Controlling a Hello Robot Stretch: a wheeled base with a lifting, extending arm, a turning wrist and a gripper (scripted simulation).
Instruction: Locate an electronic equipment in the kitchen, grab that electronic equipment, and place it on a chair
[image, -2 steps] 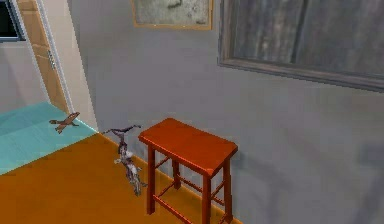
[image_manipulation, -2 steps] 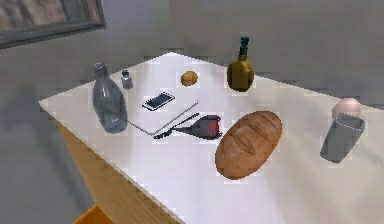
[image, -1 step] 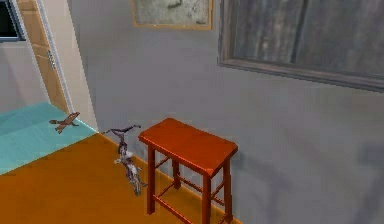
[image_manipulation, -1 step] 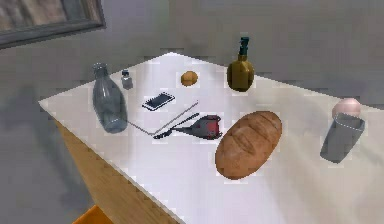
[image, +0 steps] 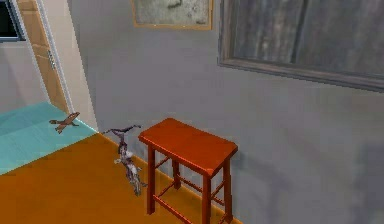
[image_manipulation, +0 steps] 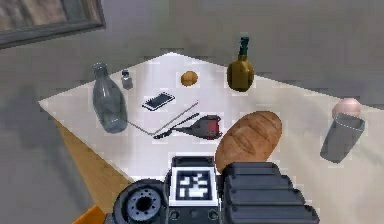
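So the electronic bit is taken to be the phone (image_manipulation: 157, 101), a small flat slab with a dark screen in a pale frame. It's laid face up on the white table (image_manipulation: 300, 100), toward the arm side view's left. Its long axis is set on a diagonal, lower left to upper right in that view; which end is the top can't be told.

A tall glass bottle (image_manipulation: 108, 100) is stood just beside it on the left. A dark reddish thing (image_manipulation: 203, 125) is laid near it lower down, and a bread loaf (image_manipulation: 250, 138) is parked further right.

The gripper (image_manipulation: 142, 206) is seen at the bottom edge, well apart from the phone. Whether its fingers are apart or together can't be told, nor whether anything is held.

Finding looks done, so the grab is what's in hand. The arm (image_manipulation: 260, 195) probably needs to be reached out over the tabletop, kept clear of the loaf.

A red-brown stool (image: 188, 145) is spotted in the forward view, likely the drop-off seat.
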